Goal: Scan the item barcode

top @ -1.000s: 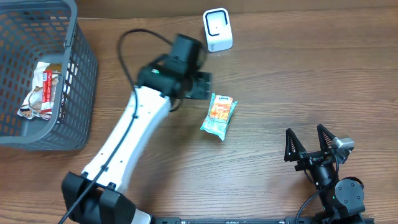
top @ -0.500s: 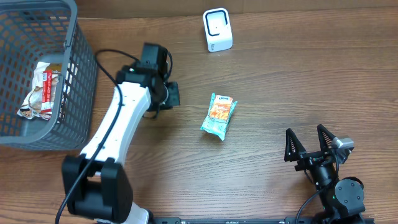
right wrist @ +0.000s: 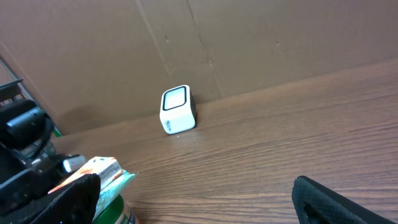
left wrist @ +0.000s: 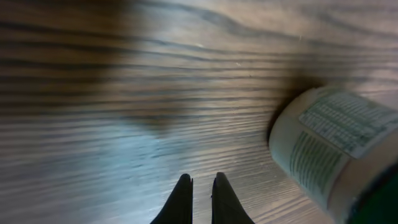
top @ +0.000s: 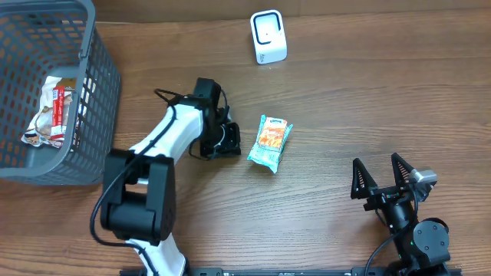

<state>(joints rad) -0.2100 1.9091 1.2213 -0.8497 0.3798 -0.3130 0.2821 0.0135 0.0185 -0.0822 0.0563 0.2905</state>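
The item, a teal and orange snack packet (top: 270, 142), lies on top of a can mid-table. My left gripper (top: 229, 141) sits low just left of it, shut with nothing held. In the left wrist view the two dark fingertips (left wrist: 185, 182) stand almost together over bare wood, and the can's printed side (left wrist: 329, 146) lies to their right, apart from them. The white barcode scanner (top: 268, 36) stands at the table's back, also visible as the scanner (right wrist: 177, 109) in front of a cardboard wall. My right gripper (top: 377, 162) rests open near the front right, its fingers (right wrist: 339, 202) spread wide and holding nothing.
A grey wire basket (top: 93, 100) at the far left holds a red and white wrapper (top: 54, 113). The left arm (top: 173, 134) lies between basket and packet. In the right wrist view the packet (right wrist: 93, 177) and left arm (right wrist: 25, 140) are at the left.
The left arm has swung from near the scanner, out to the left, then down beside the packet. Its jaws went from partly open to shut. The packet and right arm have not moved.
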